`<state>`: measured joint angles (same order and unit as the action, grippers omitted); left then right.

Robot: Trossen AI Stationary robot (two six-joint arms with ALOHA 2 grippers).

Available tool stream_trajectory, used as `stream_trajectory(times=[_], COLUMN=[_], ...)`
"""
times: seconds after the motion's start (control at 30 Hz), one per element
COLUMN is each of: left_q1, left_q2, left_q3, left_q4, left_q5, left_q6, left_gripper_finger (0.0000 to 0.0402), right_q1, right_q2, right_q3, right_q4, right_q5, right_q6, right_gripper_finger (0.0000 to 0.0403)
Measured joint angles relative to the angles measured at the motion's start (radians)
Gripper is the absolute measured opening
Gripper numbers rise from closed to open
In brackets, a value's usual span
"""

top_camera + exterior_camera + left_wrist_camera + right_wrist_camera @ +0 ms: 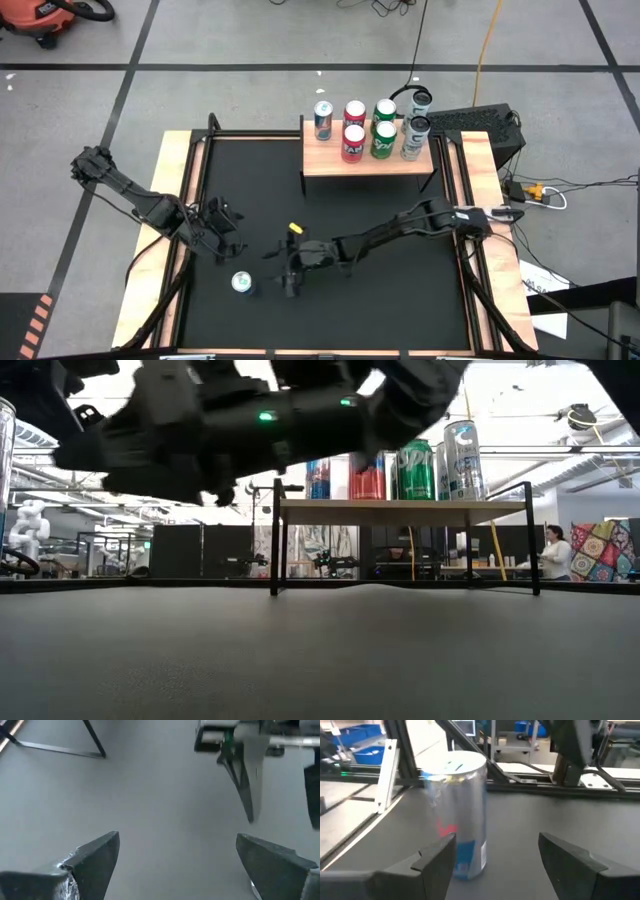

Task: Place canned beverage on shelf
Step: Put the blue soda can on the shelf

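Can (241, 283) is seen upright on the black table (400, 290), near the front left, just beside the spread, empty right gripper (288, 283). Only the right wrist view shows its silver, blue and red side (462, 810). Left gripper (222, 237) waits released. Shelf (330, 160) carries seven cans.

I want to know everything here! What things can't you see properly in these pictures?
- Low view: the silver can on the table is mostly cut off by the left edge; the blurred dark arm fills the top.
- High view: the writing on the shelf cans is too small.
- Left wrist view: the right hand is cut off by the edge.
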<state>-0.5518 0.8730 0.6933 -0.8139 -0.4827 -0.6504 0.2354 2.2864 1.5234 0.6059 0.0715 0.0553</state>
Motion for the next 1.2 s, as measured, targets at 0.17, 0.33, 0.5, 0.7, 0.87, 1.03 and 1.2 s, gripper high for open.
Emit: stream_trajectory(times=[0.17,0.33,0.5,0.7,0.87,1.03,1.2], left_q1=[0.0,0.0,-0.001,-0.019,-0.023,-0.069,-0.128], left_q2=[0.0,0.0,0.0,0.0,0.008,0.061,0.138], left_q3=[0.0,0.0,0.0,0.0,-0.004,-0.045,-0.045], left_q4=[-0.006,-0.008,-0.044,-0.18,-0.116,0.066,0.069], left_q5=[-0.012,0.007,0.167,0.42,0.334,0.394,0.442], left_q6=[-0.001,0.0,0.006,-0.021,-0.117,-0.1,-0.122], left_gripper_finger=[0.0396,0.0396,0.0396,0.0396,0.0396,0.0396,0.0396], right_q1=[-0.012,-0.02,-0.02,-0.02,-0.019,-0.019,-0.019], right_q2=[0.055,0.102,0.158,0.223,0.249,0.248,0.248], right_q3=[0.093,0.141,0.18,0.229,0.255,0.256,0.256], right_q4=[-0.061,-0.027,0.032,0.032,0.064,0.068,0.065], right_q5=[-0.075,-0.155,-0.162,-0.207,-0.207,-0.206,-0.206], right_q6=[0.011,0.02,0.0,-0.005,0.004,0.011,0.011], right_gripper_finger=[0.0267,0.0268,0.0268,0.0268,0.0268,0.0268,0.0268])
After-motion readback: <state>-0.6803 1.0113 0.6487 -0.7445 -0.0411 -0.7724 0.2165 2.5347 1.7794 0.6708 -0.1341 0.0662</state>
